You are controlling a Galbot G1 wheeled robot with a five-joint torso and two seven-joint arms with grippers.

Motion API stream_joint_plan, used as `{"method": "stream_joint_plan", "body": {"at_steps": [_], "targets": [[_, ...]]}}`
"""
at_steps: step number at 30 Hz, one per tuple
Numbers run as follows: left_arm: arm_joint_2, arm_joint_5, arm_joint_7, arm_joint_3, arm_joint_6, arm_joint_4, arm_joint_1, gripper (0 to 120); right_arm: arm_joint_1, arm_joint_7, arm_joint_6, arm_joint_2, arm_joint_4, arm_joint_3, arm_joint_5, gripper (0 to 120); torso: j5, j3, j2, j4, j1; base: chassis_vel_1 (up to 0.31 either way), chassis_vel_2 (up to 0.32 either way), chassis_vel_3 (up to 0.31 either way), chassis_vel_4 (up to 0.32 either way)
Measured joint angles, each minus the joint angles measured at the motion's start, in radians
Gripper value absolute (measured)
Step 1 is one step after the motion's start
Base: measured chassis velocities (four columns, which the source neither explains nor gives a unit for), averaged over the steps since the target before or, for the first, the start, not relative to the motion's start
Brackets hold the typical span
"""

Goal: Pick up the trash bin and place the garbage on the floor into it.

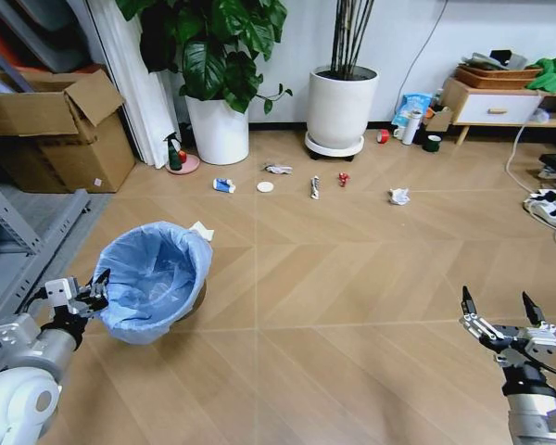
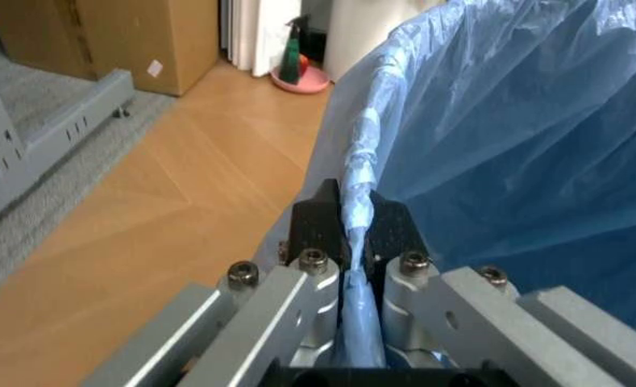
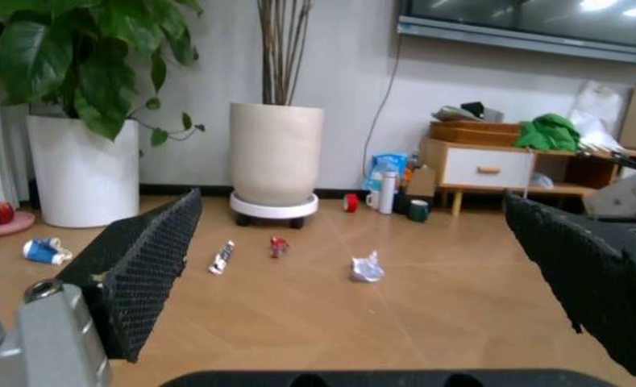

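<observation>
Floor [image 1: 352, 278]: open chevron wood runs from the robot to the far wall. Bounded left by a grey shelf frame and a cardboard box [image 1: 56, 130], far side by two white plant pots [image 1: 341, 107], right by a power strip with cables [image 1: 551, 206]. The middle is free for travel.

Trash bin [image 1: 153, 278]: tilted, mouth facing up and toward the robot, just ahead of the left arm; a white scrap sits at its far rim. The left end effector [image 1: 94, 295] is clenched on the bin's near-left rim; in the left wrist view the blue bag's folded edge [image 2: 359, 161] runs straight between the closed fingertips [image 2: 320, 214].

Garbage: a loose row across the floor, well ahead of both arms and beyond the bin: blue-white wrapper [image 1: 224, 185], white disc [image 1: 265, 186], crumpled piece [image 1: 278, 169], stick wrapper [image 1: 315, 187], red wrapper [image 1: 344, 178], tissue [image 1: 399, 196]. The row's long axis runs left to right, roughly parallel to the wall.

Right end effector [image 1: 500, 320]: released, fingers spread, low at near right, pointing toward the row. Judgement: it is the free arm and nearer the tissue [image 3: 367, 268]; the stick wrapper [image 3: 222, 256] lies further left.
</observation>
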Motion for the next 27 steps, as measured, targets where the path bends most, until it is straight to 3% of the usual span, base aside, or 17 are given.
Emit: {"method": "stream_joint_plan", "body": {"at_steps": [27], "targets": [[-0.006, 0.0, -0.003, 0.009, 0.0, 0.001, -0.003, 0, 0.0, -0.019, 0.013, -0.001, -0.004, 0.0, -0.004, 100, -0.0002, 0.0, 0.0, -0.0001, 0.0, -0.054, 0.327, 0.055, -0.325]]}}
